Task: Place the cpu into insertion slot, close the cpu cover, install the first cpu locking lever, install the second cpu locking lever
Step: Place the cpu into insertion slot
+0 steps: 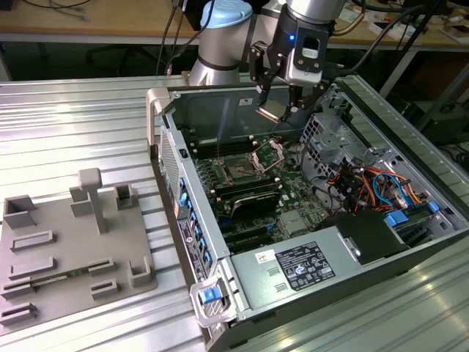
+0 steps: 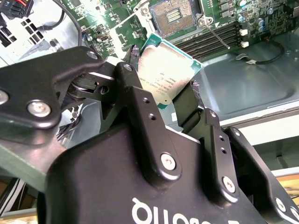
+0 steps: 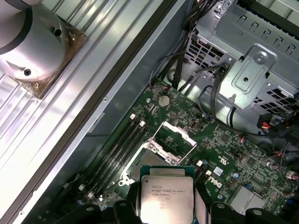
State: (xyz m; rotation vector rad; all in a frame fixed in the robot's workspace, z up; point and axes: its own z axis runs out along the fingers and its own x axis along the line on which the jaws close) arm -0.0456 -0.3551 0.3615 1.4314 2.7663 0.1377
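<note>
My gripper (image 1: 277,110) hangs over the back of the open computer case, shut on the cpu (image 1: 268,113). In both wrist views the cpu (image 2: 164,77) (image 3: 167,198) is a silver-topped square with a green edge, pinched between the black fingers (image 2: 135,100). The insertion slot (image 1: 239,170) lies below and nearer the camera on the green board, its dark pin field (image 2: 173,14) bare. The cpu cover (image 1: 267,152) (image 3: 174,139) stands swung open beside the slot (image 3: 152,161), whose near part the cpu hides. A thin locking lever (image 2: 217,37) sticks up next to the socket.
Long black memory slots (image 1: 249,194) run beside the socket. A drive cage with coloured cables (image 1: 366,183) fills the case's right side, and a power supply (image 1: 308,268) sits at the front. A grey fixture plate (image 1: 73,249) lies on the table at the exterior view's left.
</note>
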